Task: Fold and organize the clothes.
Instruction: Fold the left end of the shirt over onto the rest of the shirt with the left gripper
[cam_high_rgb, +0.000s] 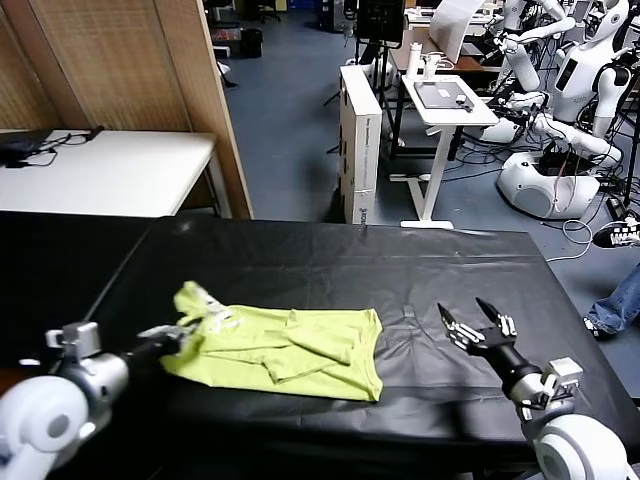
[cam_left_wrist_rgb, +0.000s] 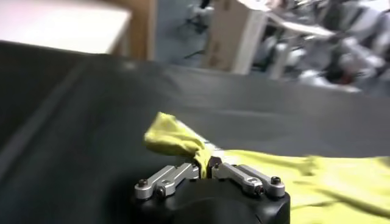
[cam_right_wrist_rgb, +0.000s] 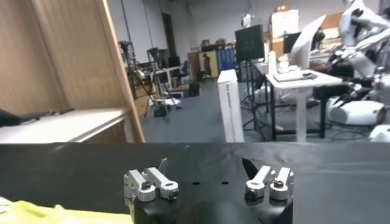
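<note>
- On the black table cover (cam_high_rgb: 330, 260), my T-shirt (cam_high_rgb: 290, 345) lies near the front edge, left of centre, rumpled and partly doubled over itself, with no neat rectangle yet.
- My left gripper (cam_high_rgb: 178, 335) is pinched tight on the shirt's left end; the left wrist view shows its fingers (cam_left_wrist_rgb: 183, 173) pressed together on a raised tuft of fabric.
- My right gripper (cam_high_rgb: 478, 322) hangs to the right of the shirt, apart from it, fingers spread and holding nothing.
- I judge the folding as well along: the sides and sleeves are folded in to a long strip, edges are uneven, and the squaring, final folds and tidy placement remain.
</note>
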